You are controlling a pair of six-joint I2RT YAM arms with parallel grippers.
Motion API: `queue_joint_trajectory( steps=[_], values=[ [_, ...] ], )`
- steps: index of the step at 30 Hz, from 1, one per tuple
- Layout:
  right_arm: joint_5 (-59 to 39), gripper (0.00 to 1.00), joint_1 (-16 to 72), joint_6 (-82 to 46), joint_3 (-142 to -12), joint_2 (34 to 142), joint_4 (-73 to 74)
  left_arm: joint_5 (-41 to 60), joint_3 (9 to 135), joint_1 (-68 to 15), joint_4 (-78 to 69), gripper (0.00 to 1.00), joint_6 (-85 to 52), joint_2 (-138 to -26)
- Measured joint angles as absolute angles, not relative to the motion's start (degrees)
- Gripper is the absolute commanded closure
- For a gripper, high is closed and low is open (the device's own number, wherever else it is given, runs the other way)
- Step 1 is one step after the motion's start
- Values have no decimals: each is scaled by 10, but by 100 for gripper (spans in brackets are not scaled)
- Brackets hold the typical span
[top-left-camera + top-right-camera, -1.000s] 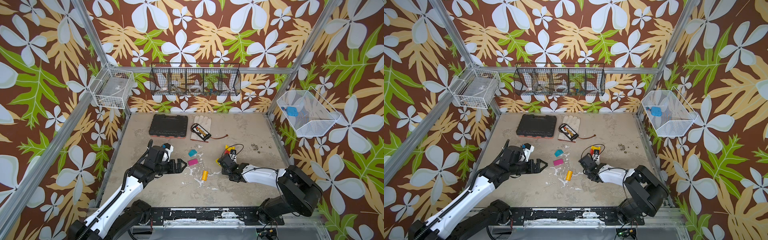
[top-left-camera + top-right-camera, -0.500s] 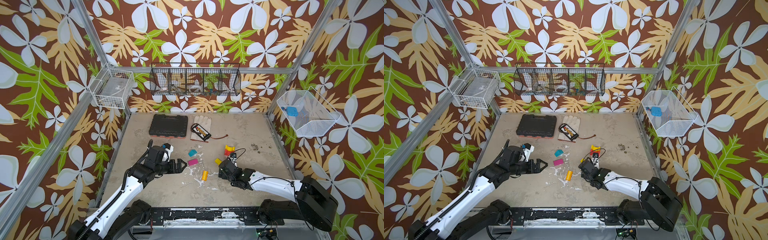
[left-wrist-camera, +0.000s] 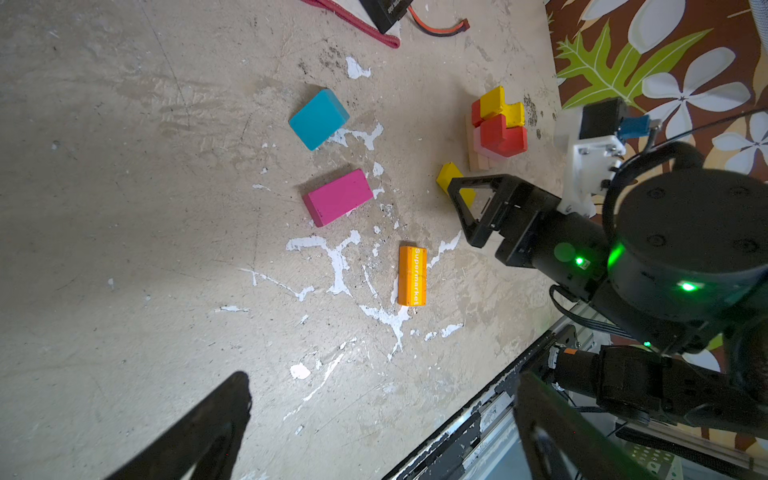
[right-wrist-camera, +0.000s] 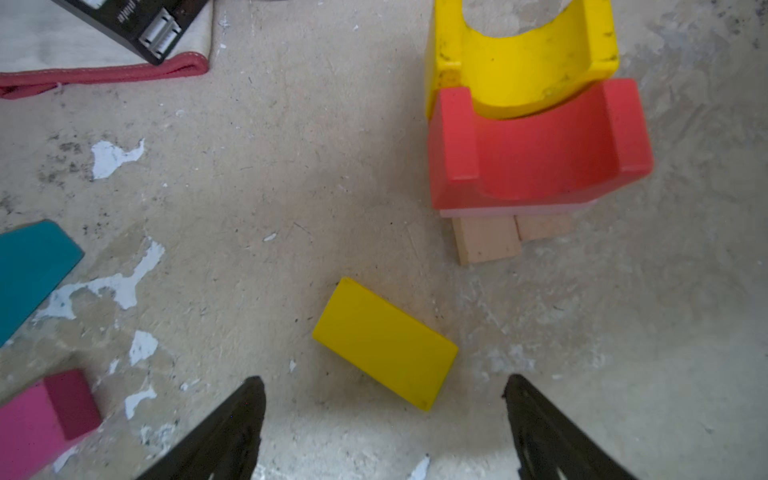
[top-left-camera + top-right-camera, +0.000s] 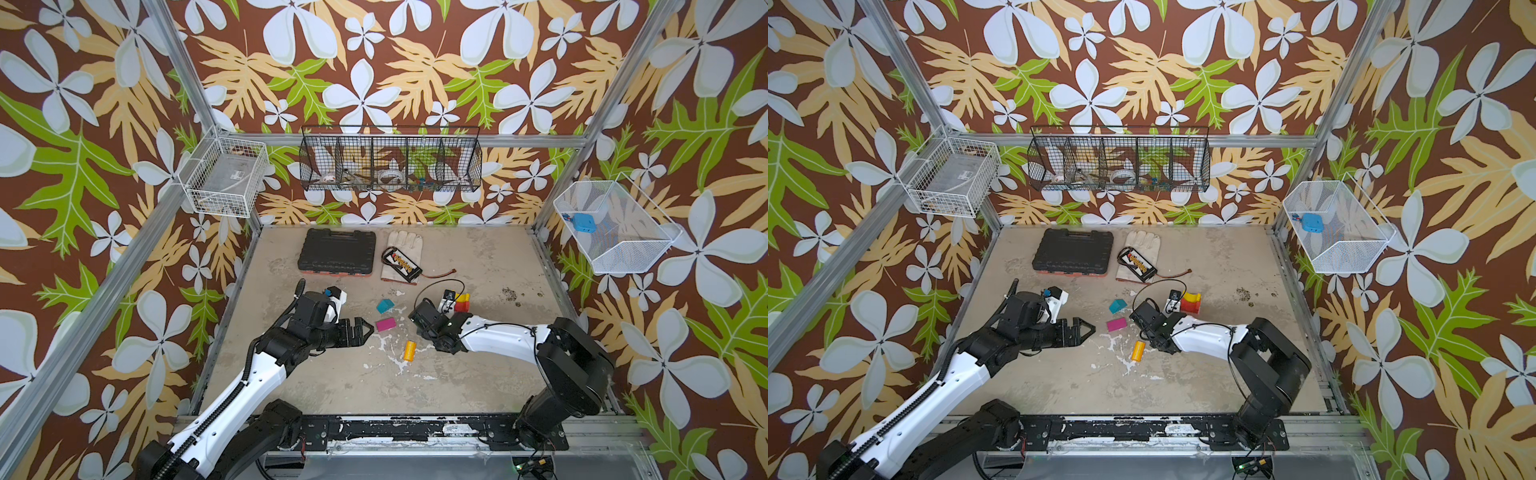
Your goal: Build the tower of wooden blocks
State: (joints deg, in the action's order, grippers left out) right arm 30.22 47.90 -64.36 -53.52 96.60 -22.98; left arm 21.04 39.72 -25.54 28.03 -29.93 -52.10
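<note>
**Tower** (image 4: 540,153): stands right of centre on the surface (image 5: 478,374), just beyond the right wrist. From the bottom up:
- two tan bars side by side
- a pale pink slab across them
- a red arch with its hollow upward
- a yellow arch just behind the red one, also hollow upward

It is upright, with the layers slightly offset.

**Loose wood blocks:**
- The yellow block (image 4: 386,343) lies flat near the tower's foot, apart from it.
- The teal block (image 5: 384,305) and the magenta block (image 5: 385,324) lie near mid-surface. They are close together but not touching, with the teal farther back.
- The orange cylinder (image 3: 412,275), lettered "Supermarket", lies on its side nearer the front edge, among white paint scrapes.

**Right end effector** (image 4: 382,382): low over the surface, fingers spread wide, nothing pinched. The yellow block lies just ahead of the gap between the tips, and neither tip touches it.

**Left end effector** (image 5: 365,328): fingers fully spread and empty. It points at the magenta block from the left, its tip high above the surface. It does not touch the block.

**Back of the surface:**
- A black tool case (image 5: 337,252) lies flat.
- To its right is a pale work glove (image 5: 405,243) with a black battery pack (image 5: 401,266) lying on it, its red lead trailing to the right.
- A black wire rack (image 5: 390,166) hangs on the rear wall above them. Its contents are too small to make out.
</note>
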Motion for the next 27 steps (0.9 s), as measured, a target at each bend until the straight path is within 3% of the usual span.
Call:
queue_joint_trajectory(
  steps=[8, 24, 27],
  values=[
    [325, 8, 473, -675, -580, 1019, -275, 210, 397, -256, 280, 0, -299, -518],
    [312, 9, 447, -675, -516, 987, -253, 211, 397, -258, 280, 0, -299, -522],
    [303, 13, 447, -675, -505, 980, -241, 211, 397, -258, 280, 0, -299, -522]
  ],
)
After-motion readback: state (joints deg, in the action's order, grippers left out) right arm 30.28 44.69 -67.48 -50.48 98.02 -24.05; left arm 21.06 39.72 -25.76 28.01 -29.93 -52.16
